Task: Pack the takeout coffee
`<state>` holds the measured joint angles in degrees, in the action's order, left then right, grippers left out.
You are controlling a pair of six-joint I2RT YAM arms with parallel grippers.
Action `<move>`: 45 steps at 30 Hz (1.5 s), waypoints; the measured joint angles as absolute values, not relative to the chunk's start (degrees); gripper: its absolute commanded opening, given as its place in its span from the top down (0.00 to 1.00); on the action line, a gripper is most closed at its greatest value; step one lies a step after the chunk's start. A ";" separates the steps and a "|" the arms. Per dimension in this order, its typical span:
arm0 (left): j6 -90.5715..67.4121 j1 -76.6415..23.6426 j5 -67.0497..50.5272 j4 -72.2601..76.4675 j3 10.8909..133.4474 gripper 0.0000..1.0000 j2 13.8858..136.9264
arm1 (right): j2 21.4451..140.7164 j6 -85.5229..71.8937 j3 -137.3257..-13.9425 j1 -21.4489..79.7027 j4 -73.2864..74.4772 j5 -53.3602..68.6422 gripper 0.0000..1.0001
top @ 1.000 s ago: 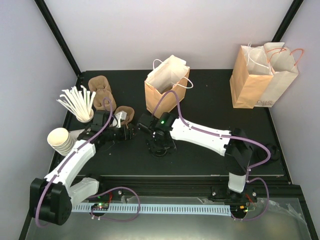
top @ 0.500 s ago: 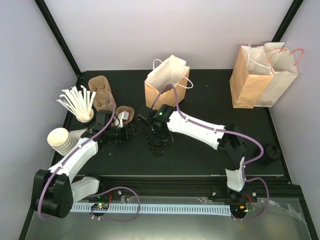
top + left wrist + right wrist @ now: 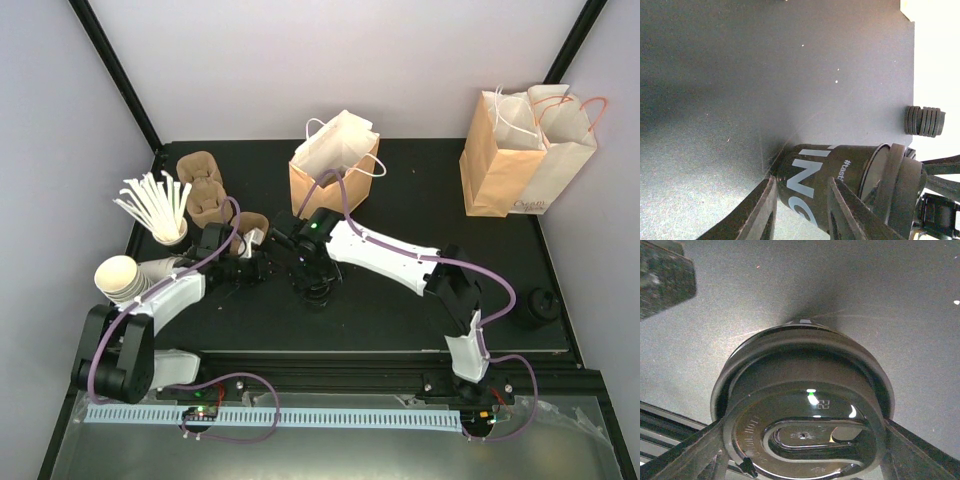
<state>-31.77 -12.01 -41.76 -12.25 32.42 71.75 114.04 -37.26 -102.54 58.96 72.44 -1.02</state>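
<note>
The takeout coffee (image 3: 807, 192) stands upright on the black table, showing its black band with white letters. Its glossy black lid (image 3: 805, 435) fills the right wrist view. My right gripper (image 3: 804, 442) comes down over it from above, one finger against each side of the lid. In the top view the right gripper (image 3: 315, 285) hides the cup. My left gripper (image 3: 258, 268) is just left of it, rolled on its side. Its fingers (image 3: 771, 200) stand a narrow gap apart in front of the cup's lower wall, with nothing clamped between them.
An open brown paper bag (image 3: 335, 165) stands just behind the grippers, and two more bags (image 3: 525, 150) at the back right. Brown pulp carriers (image 3: 205, 185) lie at the back left beside white stirrers (image 3: 155, 205) and stacked lidless cups (image 3: 125, 280). A stack of black lids (image 3: 540, 305) sits far right.
My left gripper's jaws have narrowed a good deal. The right arm's elbow has swung left, and its gripper has shifted slightly up and left over the cup.
</note>
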 measured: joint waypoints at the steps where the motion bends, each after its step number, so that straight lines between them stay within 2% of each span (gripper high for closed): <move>1: -31.83 -12.05 -42.15 -11.77 32.29 0.70 72.55 | 114.39 -37.12 -102.80 58.92 72.47 -0.97 0.19; 9: -32.21 -12.91 -44.36 -8.71 31.31 0.70 78.04 | 115.55 -35.94 -103.68 58.57 72.44 -0.43 0.16; 19: -32.27 -13.21 -45.36 -7.14 31.24 0.70 78.26 | 116.14 -34.79 -104.71 58.37 72.66 0.60 0.05; 28: -32.86 -13.21 -45.12 -7.22 31.24 0.69 76.82 | 115.96 -34.35 -106.34 58.37 73.47 0.58 0.03; 37: -33.69 -13.21 -45.30 -8.21 31.20 0.66 72.05 | 111.46 -33.28 -107.18 57.91 73.23 -0.45 0.12; 40: -34.76 -13.21 -46.63 -7.90 30.57 0.66 69.01 | 104.77 -32.14 -101.43 56.77 68.23 -0.30 0.12; 45: -36.71 -13.37 -49.30 -7.55 28.64 0.65 66.39 | 92.40 -29.91 -86.76 53.28 55.86 3.22 0.21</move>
<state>-36.71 -13.37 -49.30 -7.55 28.64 66.39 92.40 -29.91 -86.76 53.28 55.86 3.22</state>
